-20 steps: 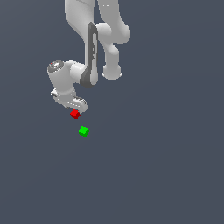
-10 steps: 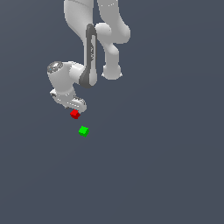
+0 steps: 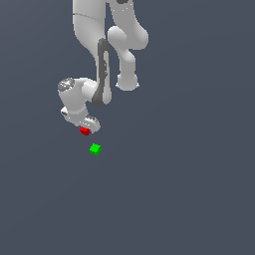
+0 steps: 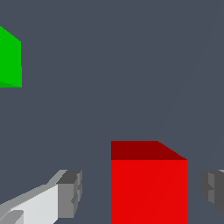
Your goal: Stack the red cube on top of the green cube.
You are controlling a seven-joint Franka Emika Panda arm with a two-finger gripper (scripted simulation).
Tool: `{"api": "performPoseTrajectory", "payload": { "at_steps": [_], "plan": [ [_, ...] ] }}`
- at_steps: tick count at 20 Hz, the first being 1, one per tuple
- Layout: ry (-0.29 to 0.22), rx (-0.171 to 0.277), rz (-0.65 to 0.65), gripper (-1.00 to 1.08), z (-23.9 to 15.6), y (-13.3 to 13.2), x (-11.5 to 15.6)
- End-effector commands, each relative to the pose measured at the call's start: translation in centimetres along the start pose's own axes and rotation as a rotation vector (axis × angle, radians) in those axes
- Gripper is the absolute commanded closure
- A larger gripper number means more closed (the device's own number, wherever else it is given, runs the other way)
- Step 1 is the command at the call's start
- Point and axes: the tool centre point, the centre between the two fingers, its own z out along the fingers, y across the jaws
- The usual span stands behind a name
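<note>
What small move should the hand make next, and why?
Probably close the fingers on the red cube: in the wrist view it sits between them with gaps on both sides, so it is not yet gripped. The green cube waits nearby.

Hand (image 3: 85, 128) lowered around red cube (image 3: 84, 131).

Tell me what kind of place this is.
Most likely a bare simulated test scene, not a real room: a flat, featureless grey floor, a plainly rendered white arm, and only a red cube and a green cube, both flat-shaded.
</note>
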Motion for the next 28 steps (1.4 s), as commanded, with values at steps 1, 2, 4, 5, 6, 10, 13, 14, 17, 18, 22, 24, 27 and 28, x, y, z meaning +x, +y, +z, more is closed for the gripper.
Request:
{"api": "performPoseTrajectory", "payload": {
  "at_steps": [1,2,4,5,6,10,13,14,17,18,22,24,27,28],
  "plan": [
    [0.001,0.0,0.0,-0.92,0.8,0.0,0.0],
    [0.001,0.0,0.0,-0.92,1.0,0.0,0.1],
    [0.001,0.0,0.0,-0.92,1.2,0.0,0.1],
    [0.001,0.0,0.0,-0.92,1.2,0.0,0.1],
    [0.001,0.0,0.0,1.08,1.2,0.0,0.1],
    [0.001,0.0,0.0,1.08,1.2,0.0,0.1],
    [0.001,0.0,0.0,1.08,1.2,0.0,0.1],
    [0.001,0.0,0.0,1.08,1.2,0.0,0.1],
    [0.001,0.0,0.0,1.08,1.1,0.0,0.0],
    [0.001,0.0,0.0,1.08,1.0,0.0,0.0],
    [0.001,0.001,0.0,1.08,0.2,0.0,0.0],
    [0.001,0.001,0.0,1.08,-0.5,0.0,0.0],
    [0.001,0.001,0.0,1.08,-2.0,-0.1,0.0],
    [0.001,0.001,0.0,1.08,-2.6,-0.1,0.0]
  ]
}}
